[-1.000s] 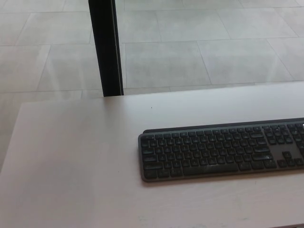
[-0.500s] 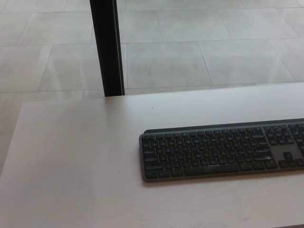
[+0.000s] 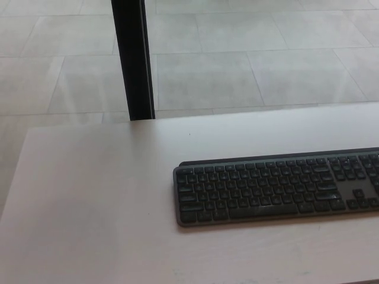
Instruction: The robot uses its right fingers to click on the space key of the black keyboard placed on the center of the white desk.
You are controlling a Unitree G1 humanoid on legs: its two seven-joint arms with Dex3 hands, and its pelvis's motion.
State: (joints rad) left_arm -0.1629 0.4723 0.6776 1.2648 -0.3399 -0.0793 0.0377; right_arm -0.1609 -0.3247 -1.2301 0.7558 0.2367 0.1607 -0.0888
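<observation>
**Keyboard lying alone on my desk**

I am looking down at the white desk (image 3: 89, 201), which is filling the lower half of the frame. The black keyboard (image 3: 275, 188) is lying flat at the lower right, its right end running off the frame's right edge. A black post (image 3: 134, 59) is standing at the upper left, just behind the desk's far edge. Pale floor tiles (image 3: 237, 53) are spreading across the top.

Single head view, set above the counter (image 3: 89, 207) and angled down and forward. The keyboard (image 3: 275, 188) sits near, low right, cut by the right edge. Beyond the far edge: tiled floor (image 3: 249, 71) and a black post (image 3: 134, 59).
</observation>
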